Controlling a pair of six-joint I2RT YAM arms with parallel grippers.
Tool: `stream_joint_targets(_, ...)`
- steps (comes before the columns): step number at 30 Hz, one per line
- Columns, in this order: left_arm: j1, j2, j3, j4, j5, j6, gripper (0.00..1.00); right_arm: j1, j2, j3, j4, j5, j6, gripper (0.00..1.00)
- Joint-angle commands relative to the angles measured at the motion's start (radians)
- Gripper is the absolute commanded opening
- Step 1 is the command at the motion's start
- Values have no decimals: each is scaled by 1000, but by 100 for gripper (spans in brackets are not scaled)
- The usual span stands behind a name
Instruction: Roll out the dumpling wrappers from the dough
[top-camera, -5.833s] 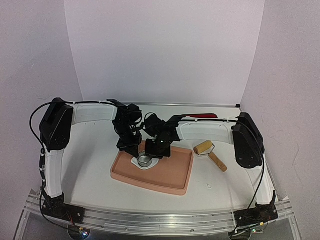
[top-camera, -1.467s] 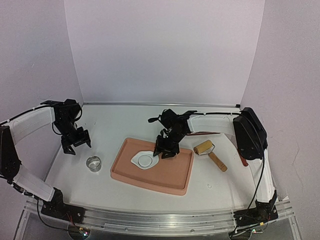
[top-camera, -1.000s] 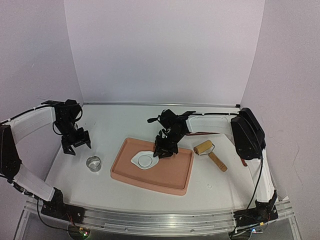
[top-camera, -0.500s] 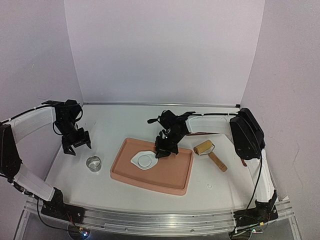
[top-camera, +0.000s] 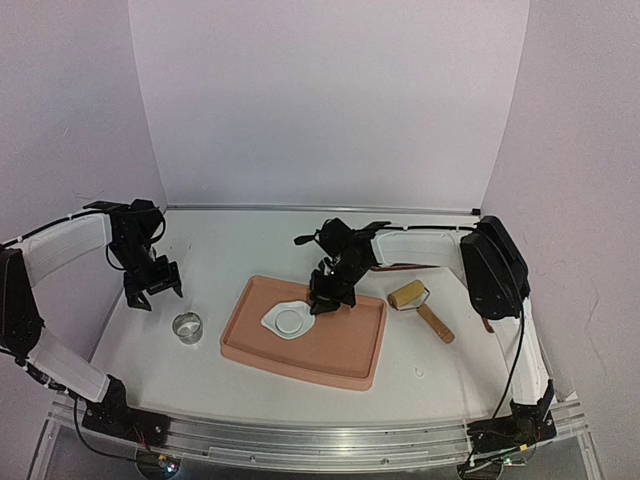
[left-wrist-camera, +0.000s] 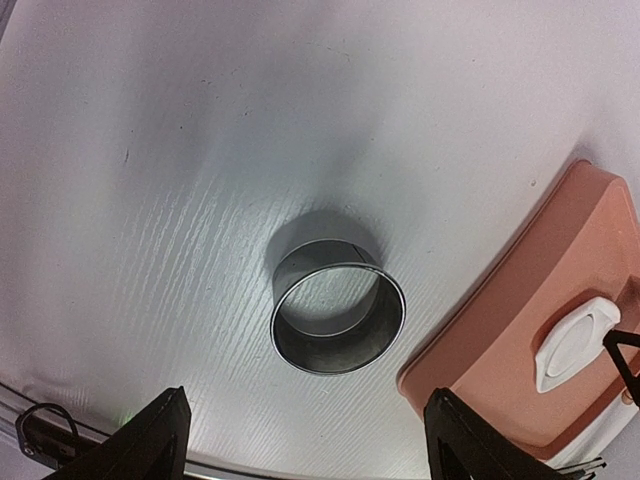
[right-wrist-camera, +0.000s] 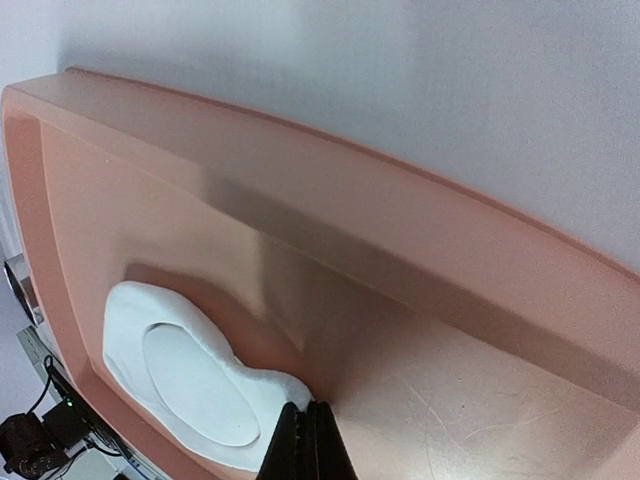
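One wrapper (right-wrist-camera: 195, 385) lies cut but not yet lifted inside the dough (right-wrist-camera: 128, 318), lower left of the right wrist view, on the pink tray (right-wrist-camera: 420, 290). My right end effector (right-wrist-camera: 305, 432) is closed tight at the dough's lower right corner; I cannot tell whether it grips any. The dough looks soft, light and easily torn, so I'd peel it slowly by that edge. The left end effector (left-wrist-camera: 305, 420) hangs wide above the ring cutter (left-wrist-camera: 330, 348) on the tabletop (left-wrist-camera: 150, 200).
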Motion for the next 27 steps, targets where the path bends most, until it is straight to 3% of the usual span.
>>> stream_joint_targets(1, 4, -11, 17, 14, 6, 13, 82, 2, -72, 65, -3, 13, 21, 0)
stream_joint_targets(17, 4, -17, 12, 24, 21, 21, 82, 2, -111, 114, -52, 25, 45, 0)
stream_joint_targets(27, -18, -34, 37, 98, 195, 104, 80, 4, -107, 111, -113, 61, -8, 0)
